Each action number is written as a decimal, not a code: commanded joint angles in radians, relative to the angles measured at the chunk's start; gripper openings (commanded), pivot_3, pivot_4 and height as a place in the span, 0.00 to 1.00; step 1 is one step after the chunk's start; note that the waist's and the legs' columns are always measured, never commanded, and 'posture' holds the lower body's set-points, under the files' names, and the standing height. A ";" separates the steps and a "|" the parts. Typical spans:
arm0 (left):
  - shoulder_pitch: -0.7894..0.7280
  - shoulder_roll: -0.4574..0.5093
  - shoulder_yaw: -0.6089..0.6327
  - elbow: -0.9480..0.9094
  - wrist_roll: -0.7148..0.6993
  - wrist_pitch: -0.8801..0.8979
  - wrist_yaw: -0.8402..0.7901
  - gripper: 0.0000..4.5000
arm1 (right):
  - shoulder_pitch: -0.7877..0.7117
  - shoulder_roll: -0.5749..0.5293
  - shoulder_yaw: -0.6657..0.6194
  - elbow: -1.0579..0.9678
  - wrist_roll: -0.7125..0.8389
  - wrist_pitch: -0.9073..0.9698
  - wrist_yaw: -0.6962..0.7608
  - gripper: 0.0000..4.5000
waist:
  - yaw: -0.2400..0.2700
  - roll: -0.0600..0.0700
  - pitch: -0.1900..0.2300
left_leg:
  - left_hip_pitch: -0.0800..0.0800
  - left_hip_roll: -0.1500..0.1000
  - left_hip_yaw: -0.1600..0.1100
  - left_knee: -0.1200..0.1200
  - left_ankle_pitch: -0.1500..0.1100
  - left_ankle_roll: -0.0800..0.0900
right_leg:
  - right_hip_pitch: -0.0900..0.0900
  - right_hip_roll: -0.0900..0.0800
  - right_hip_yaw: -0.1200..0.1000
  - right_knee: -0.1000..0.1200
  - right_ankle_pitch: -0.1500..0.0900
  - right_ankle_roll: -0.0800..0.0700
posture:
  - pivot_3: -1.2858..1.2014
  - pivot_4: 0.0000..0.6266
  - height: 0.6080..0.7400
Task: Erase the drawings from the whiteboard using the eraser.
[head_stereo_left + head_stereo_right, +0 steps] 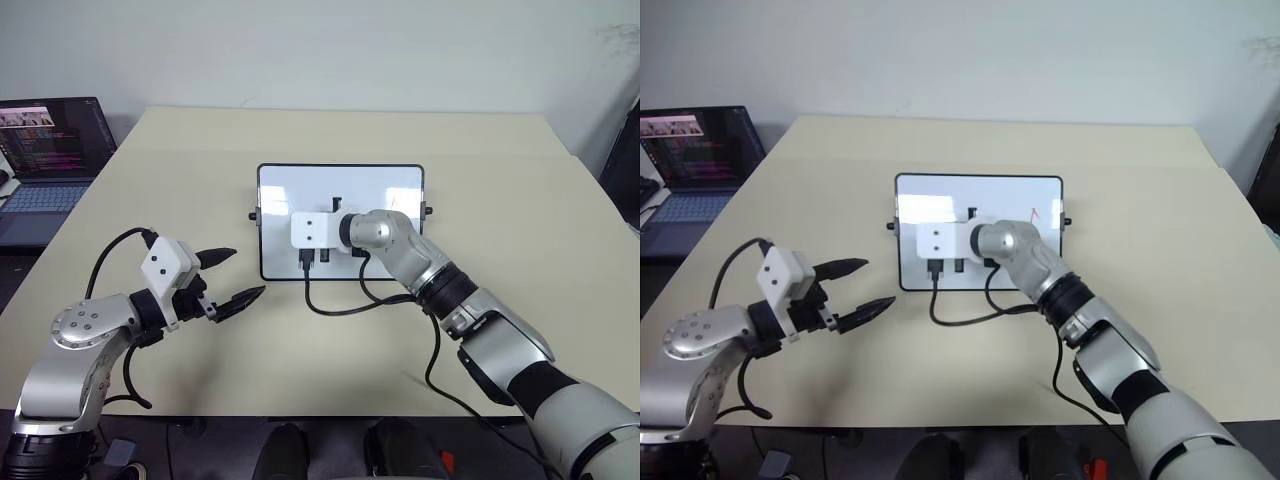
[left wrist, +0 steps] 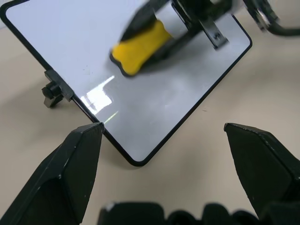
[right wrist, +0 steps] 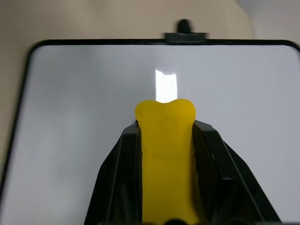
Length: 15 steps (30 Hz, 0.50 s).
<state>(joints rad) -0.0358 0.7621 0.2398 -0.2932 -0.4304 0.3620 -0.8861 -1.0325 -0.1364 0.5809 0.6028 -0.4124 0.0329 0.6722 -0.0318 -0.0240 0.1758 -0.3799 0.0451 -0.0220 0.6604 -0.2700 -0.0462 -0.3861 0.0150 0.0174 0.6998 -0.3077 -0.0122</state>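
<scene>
The whiteboard (image 1: 285,190) lies flat at the middle of the table, black-framed with a knob on each short side. My right gripper (image 3: 165,123) reaches over its middle, shut on the yellow eraser (image 3: 166,154), whose rounded end sticks out past the fingers (image 3: 121,164). The eraser (image 2: 140,49) is close over the white surface; I cannot tell if it touches. One of the drawings, a small red mark (image 1: 1033,213), shows on the board's right part beside my right wrist. My left gripper (image 1: 228,278) hovers open and empty over the table, off the board's near left corner.
An open laptop (image 1: 50,150) stands on a separate surface beyond the table's left edge. Black cables (image 1: 340,305) loop from my right wrist across the table just in front of the board.
</scene>
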 commanded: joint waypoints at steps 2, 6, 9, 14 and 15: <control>-0.013 0.006 0.006 -0.019 -0.004 -0.018 -0.004 1.00 | -0.018 -0.010 -0.029 0.086 -0.054 0.033 -0.115 0.25 | 0.001 0.000 0.000 | 0.000 0.000 0.000 0.000 0.000 0.000 | 0.000 0.000 0.000 0.000 0.000 0.000 | 0.52 0.24 1.00; -0.017 0.005 0.001 -0.018 -0.005 -0.016 -0.006 1.00 | -0.066 0.005 -0.069 0.121 -0.040 0.000 -0.231 0.25 | 0.003 0.000 0.001 | 0.000 0.000 0.000 0.000 0.001 0.000 | -0.001 0.000 0.000 0.000 0.000 -0.001 | 0.52 0.24 1.00; -0.023 0.001 -0.002 -0.016 -0.003 -0.019 -0.003 1.00 | -0.030 0.000 -0.052 0.100 -0.018 0.016 -0.141 0.25 | 0.005 0.000 0.000 | -0.001 0.000 0.000 0.000 0.001 0.000 | -0.001 0.000 0.000 0.000 0.000 -0.001 | 0.52 0.24 1.00; -0.042 -0.017 -0.008 -0.003 0.008 -0.038 0.015 1.00 | 0.039 0.015 -0.105 -0.009 0.040 0.049 -0.097 0.25 | 0.001 0.000 0.000 | -0.002 0.000 0.000 -0.001 0.001 0.000 | -0.001 0.000 0.000 -0.002 0.000 -0.001 | 0.52 0.24 1.00; -0.049 -0.024 -0.010 0.004 0.016 -0.049 0.024 1.00 | 0.045 0.020 -0.132 -0.035 0.057 0.057 -0.110 0.25 | 0.002 0.000 0.000 | -0.002 0.000 0.000 -0.002 0.001 0.000 | -0.001 0.000 0.000 -0.002 0.000 -0.001 | 0.52 0.24 1.00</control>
<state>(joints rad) -0.0653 0.7431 0.2265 -0.2808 -0.4246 0.3475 -0.8785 -0.9984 -0.1089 0.4935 0.5829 -0.3749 0.0439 0.5714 -0.0300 -0.0241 0.1763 -0.3824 0.0451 -0.0221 0.6585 -0.2694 -0.0467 -0.3876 0.0149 0.0174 0.6982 -0.3073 -0.0129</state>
